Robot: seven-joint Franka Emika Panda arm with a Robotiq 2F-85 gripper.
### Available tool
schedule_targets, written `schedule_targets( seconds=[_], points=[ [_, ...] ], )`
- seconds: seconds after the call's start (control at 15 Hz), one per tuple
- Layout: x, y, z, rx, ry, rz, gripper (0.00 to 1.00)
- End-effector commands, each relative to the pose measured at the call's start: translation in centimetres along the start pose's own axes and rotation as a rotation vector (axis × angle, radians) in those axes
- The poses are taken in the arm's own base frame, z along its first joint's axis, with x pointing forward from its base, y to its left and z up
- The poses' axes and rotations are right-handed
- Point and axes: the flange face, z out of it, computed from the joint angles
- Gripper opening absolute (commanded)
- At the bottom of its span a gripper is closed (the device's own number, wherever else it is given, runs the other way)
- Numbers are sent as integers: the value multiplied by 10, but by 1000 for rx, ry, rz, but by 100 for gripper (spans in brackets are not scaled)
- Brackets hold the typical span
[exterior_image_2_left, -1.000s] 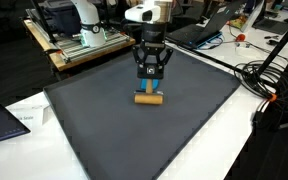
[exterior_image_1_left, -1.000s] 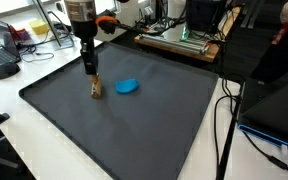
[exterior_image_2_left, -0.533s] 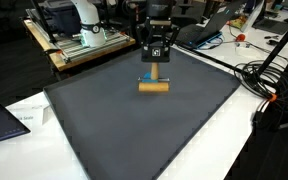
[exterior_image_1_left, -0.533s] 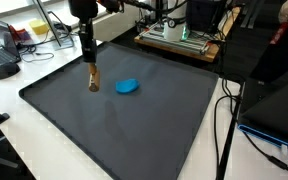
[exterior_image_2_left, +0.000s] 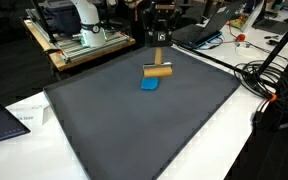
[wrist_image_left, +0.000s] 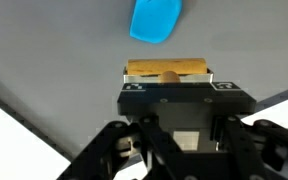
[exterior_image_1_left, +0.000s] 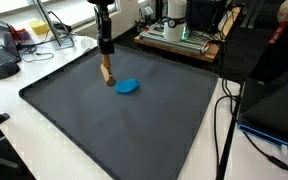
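The fingers (exterior_image_1_left: 105,50) are clamped on a tan wooden piece (exterior_image_1_left: 106,72). It hangs below them in the upper middle of this exterior view, above the far part of the dark mat (exterior_image_1_left: 114,130) that covers the white table (exterior_image_1_left: 39,68). Here the piece looks like a narrow, slightly slanted stick, and a blue thing (exterior_image_1_left: 127,86) lies flat on the mat just to the right of its lower end.

Seen in an exterior view from another side, the wooden piece (exterior_image_2_left: 159,70) is a short horizontal bar, with a slim stem rising from its middle into the fingers (exterior_image_2_left: 156,44). The blue thing (exterior_image_2_left: 149,84) shows just below the bar and slightly to the left.

The wrist view fills its lower half with the gripper body. The bar (wrist_image_left: 167,69) stretches across the centre, with a rounded nub at its middle. The blue thing (wrist_image_left: 156,20) sits at the top edge, clearly apart from the bar. No view shows whether the piece touches the mat.
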Motion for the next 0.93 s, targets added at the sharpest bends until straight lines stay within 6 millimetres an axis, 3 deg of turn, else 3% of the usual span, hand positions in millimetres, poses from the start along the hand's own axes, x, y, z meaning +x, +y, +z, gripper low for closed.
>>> schedule_targets(
  seconds=[0.0, 0.2, 0.27, 0.6, 0.67, 0.87],
  points=[
    [-22, 4, -20, 1, 10, -162, 22],
    [-26, -1, -30, 75, -4, -266, 22],
    [-22, -6, -13, 24, -10, -220, 47],
    [-23, -6, -21, 49, -10, -260, 47],
    [-22, -9, -18, 38, 6, -306, 22],
    [-25, -25, -5, 45, -8, -420, 22]
  ],
)
